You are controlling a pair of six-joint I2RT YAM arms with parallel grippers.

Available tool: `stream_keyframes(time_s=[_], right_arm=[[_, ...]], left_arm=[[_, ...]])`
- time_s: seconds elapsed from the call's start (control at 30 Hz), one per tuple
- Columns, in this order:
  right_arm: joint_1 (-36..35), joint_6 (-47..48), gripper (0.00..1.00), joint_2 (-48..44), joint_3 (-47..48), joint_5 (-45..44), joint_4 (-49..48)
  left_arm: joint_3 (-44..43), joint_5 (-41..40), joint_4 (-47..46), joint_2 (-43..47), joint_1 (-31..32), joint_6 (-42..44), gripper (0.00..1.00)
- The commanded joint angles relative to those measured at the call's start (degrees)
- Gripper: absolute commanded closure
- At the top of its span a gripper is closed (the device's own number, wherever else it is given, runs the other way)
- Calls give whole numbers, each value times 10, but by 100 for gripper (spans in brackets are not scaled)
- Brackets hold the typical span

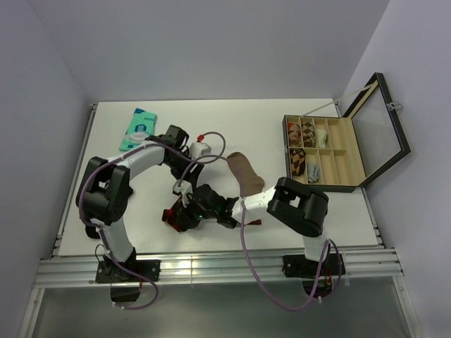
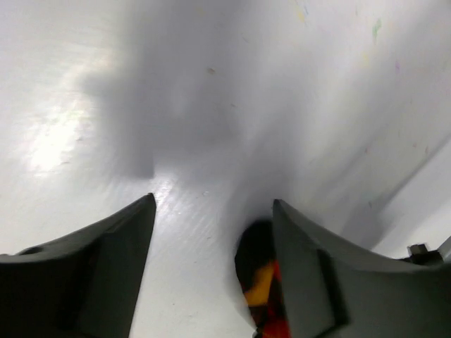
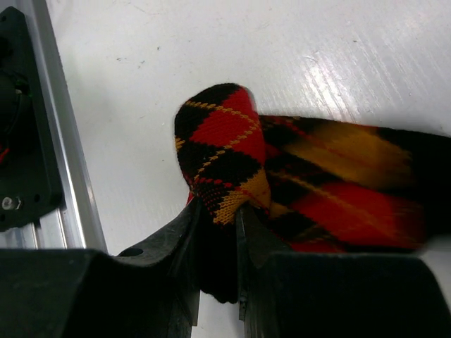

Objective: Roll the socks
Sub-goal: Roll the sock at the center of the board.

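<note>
The black argyle sock (image 3: 317,183), with red and yellow diamonds, lies on the white table near the front edge, its end folded up. My right gripper (image 3: 218,211) is shut on that folded end. From above, the same sock (image 1: 171,215) shows just left of the right gripper (image 1: 182,215). My left gripper (image 2: 213,201) is open above bare table, just behind the sock. A bit of the sock (image 2: 259,278) shows beside its right finger (image 2: 310,274), between the fingers. The tan-brown sock (image 1: 244,170) lies flat at mid-table, apart from both grippers.
A teal flat packet (image 1: 137,129) lies at the back left. An open compartment box (image 1: 347,163) holding rolled socks stands at the right, its glass lid (image 1: 380,127) raised. The table's metal rail (image 3: 63,141) runs close to the right gripper.
</note>
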State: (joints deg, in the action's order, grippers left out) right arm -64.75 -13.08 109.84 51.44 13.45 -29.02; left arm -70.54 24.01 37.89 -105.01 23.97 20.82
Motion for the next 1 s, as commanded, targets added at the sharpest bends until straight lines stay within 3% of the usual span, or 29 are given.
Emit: stream_keyframes(time_s=[0.0, 0.03, 0.23, 0.4, 0.6, 0.97], right_arm=[[4, -13, 100, 65, -42, 32, 161], [6, -12, 100, 67, -41, 36, 163], [23, -10, 100, 73, -38, 75, 171], [49, -1, 100, 78, -7, 95, 227], [62, 19, 100, 108, 61, 128, 318], [95, 43, 100, 162, 166, 177, 463]], left_arm=[[-28, -5, -73, 47, -23, -21, 25], [-31, -8, -72, 50, -27, -20, 22], [-17, 2, -73, 102, -66, -1, 25], [15, -4, -60, 175, -93, 69, 27], [146, -34, -87, 350, -94, 157, 26], [289, -11, -55, 524, -93, 294, 15]])
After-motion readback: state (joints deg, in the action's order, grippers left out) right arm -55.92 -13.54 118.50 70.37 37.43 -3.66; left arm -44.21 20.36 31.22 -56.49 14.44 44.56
